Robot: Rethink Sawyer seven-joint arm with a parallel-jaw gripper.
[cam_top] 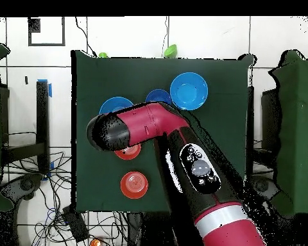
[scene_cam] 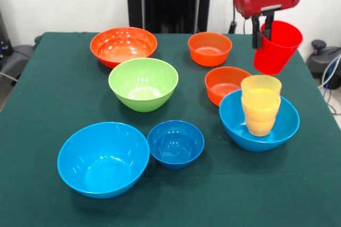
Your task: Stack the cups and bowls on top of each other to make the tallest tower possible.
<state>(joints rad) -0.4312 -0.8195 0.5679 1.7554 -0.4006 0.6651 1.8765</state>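
At the far right of the table (scene_cam: 64, 78), the gripper (scene_cam: 262, 31) hangs in the air with its fingers clamped on the rim of the red cup (scene_cam: 277, 47), which tilts well above the cloth. Below and nearer, a large light-blue bowl (scene_cam: 259, 120) holds the yellow-orange cups (scene_cam: 260, 104), nested upright. A small orange bowl (scene_cam: 226, 84) touches it behind. Left of these stand the green bowl (scene_cam: 143, 83), the small dark-blue bowl (scene_cam: 176, 143) and another light-blue bowl (scene_cam: 103, 159).

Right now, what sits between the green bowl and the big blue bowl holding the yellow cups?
In the front view, a small orange bowl lies between the green bowl and that light-blue bowl.
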